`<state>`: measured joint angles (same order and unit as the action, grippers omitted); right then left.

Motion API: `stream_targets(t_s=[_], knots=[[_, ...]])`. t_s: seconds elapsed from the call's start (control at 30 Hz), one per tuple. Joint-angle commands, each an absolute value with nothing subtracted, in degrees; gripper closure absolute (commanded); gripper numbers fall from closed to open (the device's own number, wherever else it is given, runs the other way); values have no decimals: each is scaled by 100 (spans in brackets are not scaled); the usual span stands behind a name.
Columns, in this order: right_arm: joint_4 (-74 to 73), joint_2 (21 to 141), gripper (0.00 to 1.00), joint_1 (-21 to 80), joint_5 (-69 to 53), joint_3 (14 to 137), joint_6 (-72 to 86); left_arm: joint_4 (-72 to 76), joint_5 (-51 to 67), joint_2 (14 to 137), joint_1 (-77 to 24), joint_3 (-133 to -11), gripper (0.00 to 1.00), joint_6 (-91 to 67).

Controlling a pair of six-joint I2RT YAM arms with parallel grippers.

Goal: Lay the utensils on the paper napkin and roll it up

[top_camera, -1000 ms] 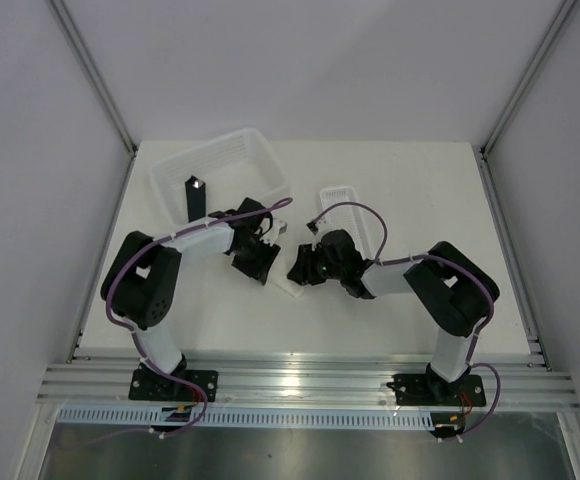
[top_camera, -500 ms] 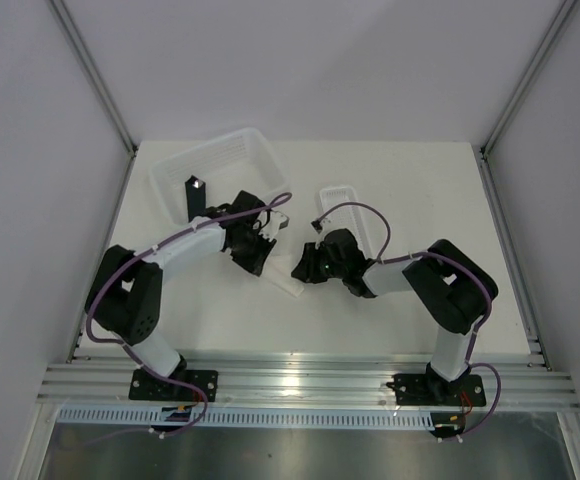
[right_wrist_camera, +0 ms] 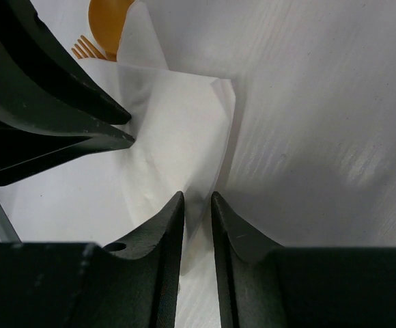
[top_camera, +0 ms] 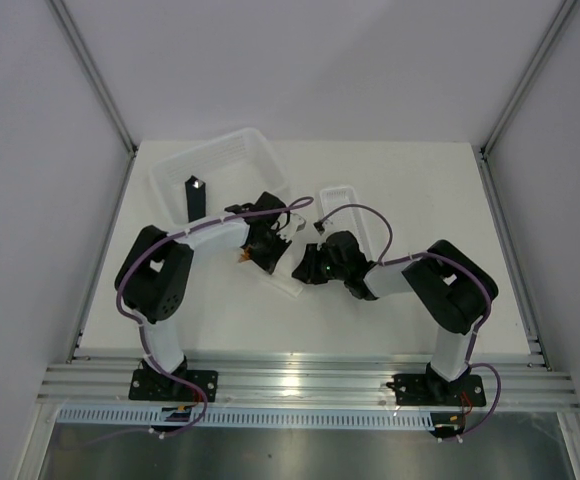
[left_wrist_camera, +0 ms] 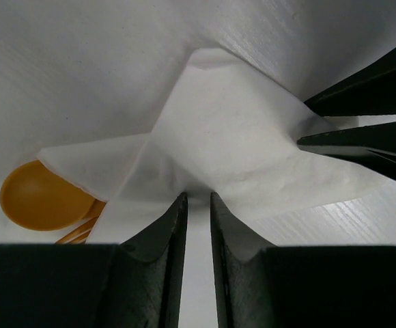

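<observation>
Two arms are meeting over the middle of the surface point(top_camera: 220, 320), one tool each. The left tool point(left_wrist_camera: 198, 201) is reaching in from about 10 o'clock and the right tool point(right_wrist_camera: 198, 201) from about 3 o'clock. Both are working on the one paper napkin point(left_wrist_camera: 232, 137), which is lying folded over on itself near the centre.

Each tool is clenching a raised fold of that napkin, with its two fingers drawn close and paper pinched between them.

The utensils point(top_camera: 240, 257) are sitting inside the fold, poking out at the napkin's 9 o'clock side. I am counting two of them: one spoon point(left_wrist_camera: 41, 198) showing its round orange bowl, and one fork point(right_wrist_camera: 87, 48) showing only its tines beside it. The rest is hidden under the paper.

Further back, one slotted white basket point(top_camera: 205, 148) is standing at 11 o'clock. One black block point(top_camera: 194, 195) is standing upright at its near side. One narrow white tray point(top_camera: 342, 192) is lying at 1 o'clock.
</observation>
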<state>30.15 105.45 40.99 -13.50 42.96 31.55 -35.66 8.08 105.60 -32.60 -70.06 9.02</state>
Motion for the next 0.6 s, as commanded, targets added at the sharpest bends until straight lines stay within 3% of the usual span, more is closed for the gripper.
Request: stream_targets(t_s=[0.0, 0.27, 0.4, 0.57], knots=[[2127, 10732, 73, 4096, -1116, 4025, 3067, -3524, 458, 10547, -3217, -6953, 77, 1055], [1829, 10328, 67, 4096, -985, 3999, 2988, -3542, 554, 10688, -3217, -6908, 78, 1072], [1381, 9399, 60, 4096, -555, 3946, 2804, -3481, 606, 10617, -3217, -6821, 78, 1116], [975, 8649, 64, 4524, 148, 3832, 2392, -3375, 764, 10591, -3217, -6750, 78, 1143]])
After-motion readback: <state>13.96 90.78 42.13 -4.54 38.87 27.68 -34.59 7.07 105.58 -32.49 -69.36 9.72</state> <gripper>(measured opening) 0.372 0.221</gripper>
